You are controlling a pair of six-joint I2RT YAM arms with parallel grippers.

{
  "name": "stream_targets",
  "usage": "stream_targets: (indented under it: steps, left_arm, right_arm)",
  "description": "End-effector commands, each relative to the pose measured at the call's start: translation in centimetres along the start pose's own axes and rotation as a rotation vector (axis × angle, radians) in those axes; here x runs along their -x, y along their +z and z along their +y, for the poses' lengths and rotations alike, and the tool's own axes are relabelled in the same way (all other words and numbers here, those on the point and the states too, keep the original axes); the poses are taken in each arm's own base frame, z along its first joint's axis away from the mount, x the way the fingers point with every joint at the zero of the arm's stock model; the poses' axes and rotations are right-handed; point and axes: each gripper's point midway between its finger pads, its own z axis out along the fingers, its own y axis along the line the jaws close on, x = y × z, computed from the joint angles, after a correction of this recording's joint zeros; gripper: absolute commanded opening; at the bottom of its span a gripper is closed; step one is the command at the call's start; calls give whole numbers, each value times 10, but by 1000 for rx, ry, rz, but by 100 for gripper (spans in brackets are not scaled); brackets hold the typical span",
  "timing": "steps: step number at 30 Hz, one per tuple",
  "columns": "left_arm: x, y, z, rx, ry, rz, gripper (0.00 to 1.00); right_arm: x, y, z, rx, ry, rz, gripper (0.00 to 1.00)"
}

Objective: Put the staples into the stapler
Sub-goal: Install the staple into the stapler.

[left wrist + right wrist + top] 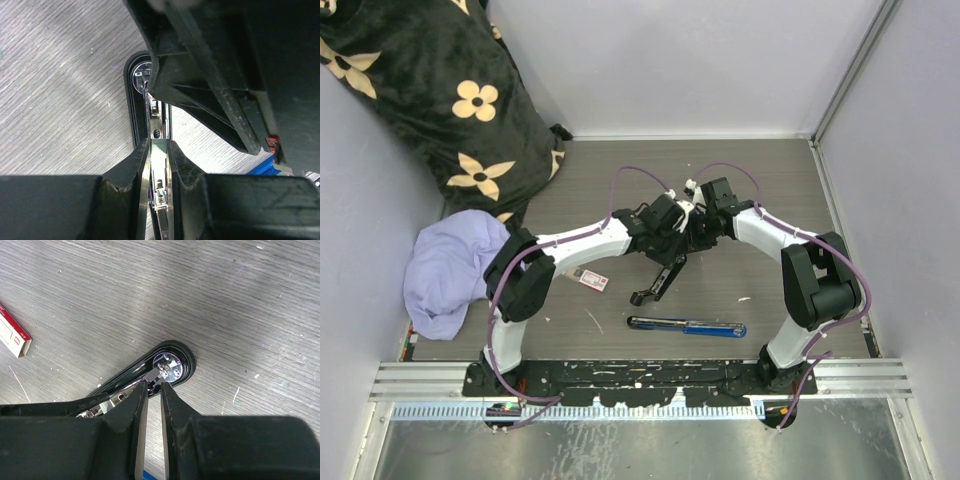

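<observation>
Nearest us lay a blue stapler (686, 327), then the staples box (593, 281), sitting just left of the open black stapler (660, 278). Left gripper (159, 142) was clenched on a strip of staples; right gripper (154, 385) looked nearly closed, on what we couldn't tell. We'd hold the stapler steady and feed staples in straight.

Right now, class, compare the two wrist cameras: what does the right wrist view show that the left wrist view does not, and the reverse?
Only the right wrist view: the staples box on the table, apart from the black stapler. Only the left wrist view: the right arm's dark body overhead, and the left jaws pinching a strip of staples over the stapler's metal rail. Both: the stapler's rounded base end with its shiny plate.
</observation>
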Motion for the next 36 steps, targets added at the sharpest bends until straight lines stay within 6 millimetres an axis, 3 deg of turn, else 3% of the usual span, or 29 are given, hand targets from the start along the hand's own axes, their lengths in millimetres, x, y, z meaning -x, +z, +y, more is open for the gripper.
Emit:
stream_targets:
  steps: [1, 22, 36]
  left_arm:
    - [21, -8, -14, -33, 18, -57, 17]
    - [14, 3, -4, 14, 36, -45, 18]
    - [14, 5, -7, -4, 34, -41, 18]
  right_arm:
    - [-51, 8, -16, -56, 18, 168, 20]
    - [-51, 9, -15, -51, 19, 170, 20]
    - [-51, 9, -15, -49, 18, 171, 20]
